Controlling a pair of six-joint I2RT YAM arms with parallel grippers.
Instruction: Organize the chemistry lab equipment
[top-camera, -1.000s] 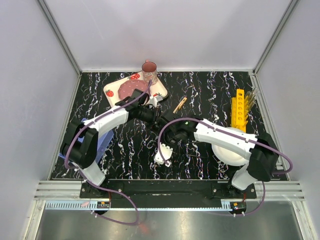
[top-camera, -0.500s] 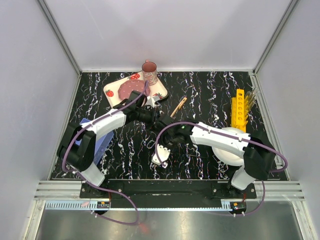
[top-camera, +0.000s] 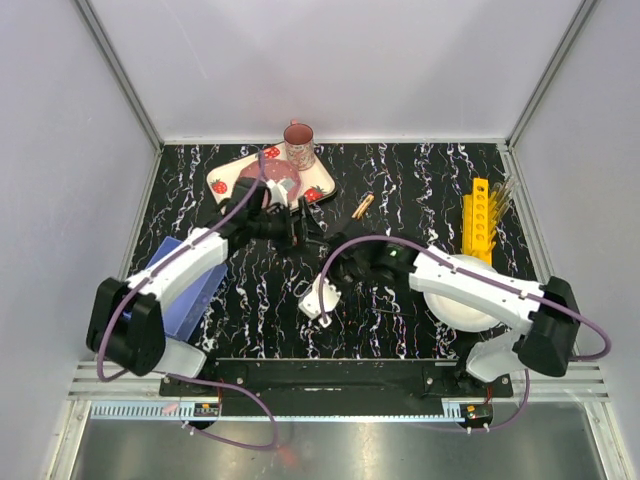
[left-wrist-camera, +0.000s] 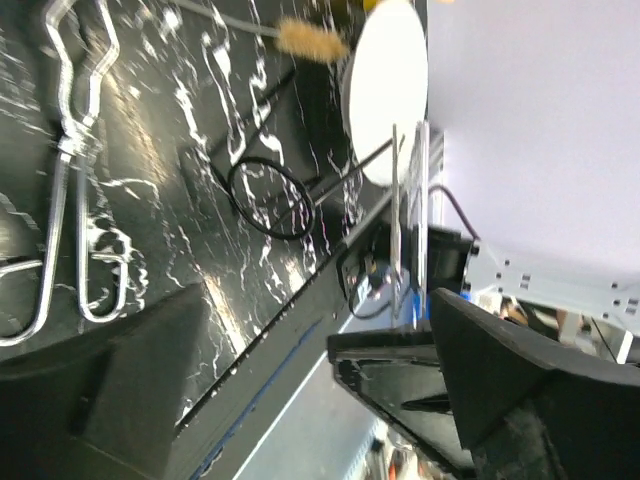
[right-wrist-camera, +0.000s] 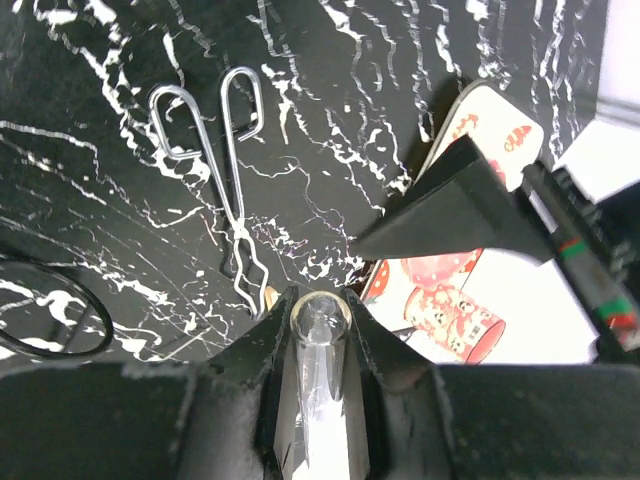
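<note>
A clear glass test tube is clamped between the fingers of my right gripper, which is shut on it above the middle of the table. My left gripper stands wide open just beyond it, with nothing between its fingers. In the left wrist view the tube stands upright in front of those open fingers. A bent wire tong lies flat on the black table below. A brush lies near the white plate. More tubes stand in the yellow rack.
The strawberry tray with the pink mug sits at the back, close behind the left gripper. A wooden tool lies mid-table. A black ring lies near the tong. A blue sheet lies at the left edge.
My right gripper has closed on the test tube. My left gripper has opened, let go of it and drawn back a little to the left.
</note>
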